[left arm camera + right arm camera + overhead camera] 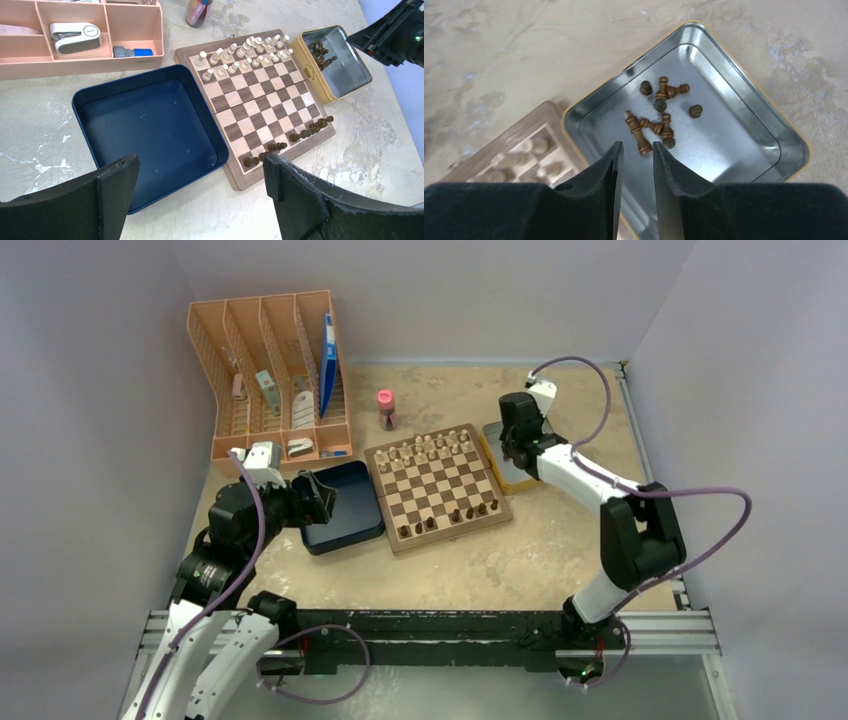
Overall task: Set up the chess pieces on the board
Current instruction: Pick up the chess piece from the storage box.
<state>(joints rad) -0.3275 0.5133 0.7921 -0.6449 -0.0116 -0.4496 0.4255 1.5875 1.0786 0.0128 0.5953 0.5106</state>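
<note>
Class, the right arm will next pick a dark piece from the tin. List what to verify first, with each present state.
1. Right jaws above the tin: ok.
2. Right jaws empty, slightly apart: ok.
3. Dark pieces left in tin: ok, but lying tangled.
4. Free squares on the board's dark side: ok.
5. Left jaws wide, at the blue box: ok.
6. Clean grip on one piece alone: cannot tell.

Left tool (200, 167) wide, right tool (636, 150) narrow.

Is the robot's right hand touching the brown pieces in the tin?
Apart. The left wrist view shows bare tin floor between the right gripper and the chess pieces.
</note>
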